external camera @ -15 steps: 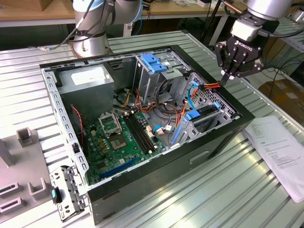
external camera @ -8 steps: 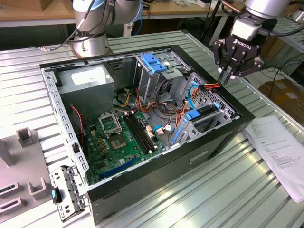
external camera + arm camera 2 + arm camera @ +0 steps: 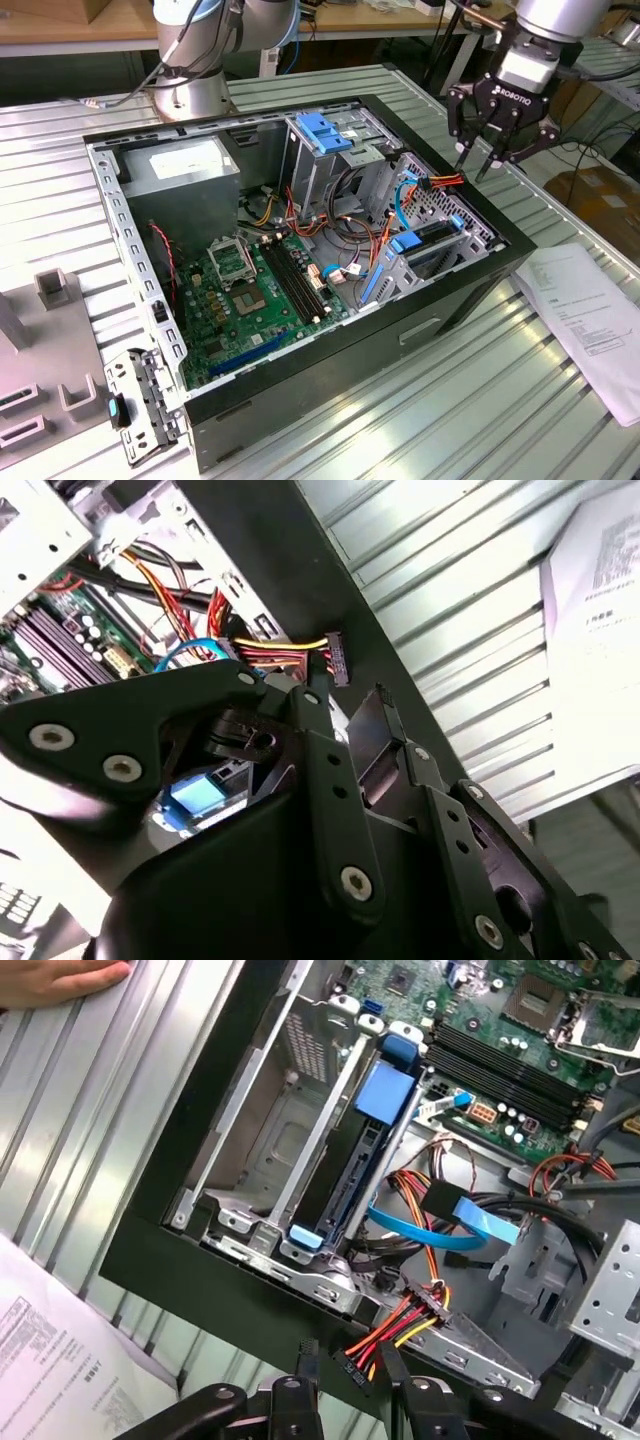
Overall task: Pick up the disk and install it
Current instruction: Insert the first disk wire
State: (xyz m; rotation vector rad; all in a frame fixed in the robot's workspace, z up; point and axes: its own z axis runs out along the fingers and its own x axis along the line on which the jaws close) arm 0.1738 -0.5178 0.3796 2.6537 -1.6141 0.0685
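Note:
The disk (image 3: 428, 240) stands on edge in a metal bay at the open computer case's side towards the exterior view's right, with blue tabs at both ends. In the first wrist view the disk (image 3: 350, 1165) is a dark slab between blue rails, down inside the bay. My gripper (image 3: 472, 163) hovers above the case's rim, just beyond the disk. It is open, with nothing between its fingers (image 3: 305, 1352). In the first wrist view the gripper (image 3: 347, 1355) hangs over a loose power connector (image 3: 400, 1325).
The case (image 3: 450, 310) lies open on a slatted metal table. Inside are a motherboard (image 3: 260, 290), a grey power-supply box (image 3: 180, 165) and a drive cage with a blue handle (image 3: 325, 135). A paper sheet (image 3: 590, 310) lies beside the case. A hand (image 3: 50, 980) rests on the table.

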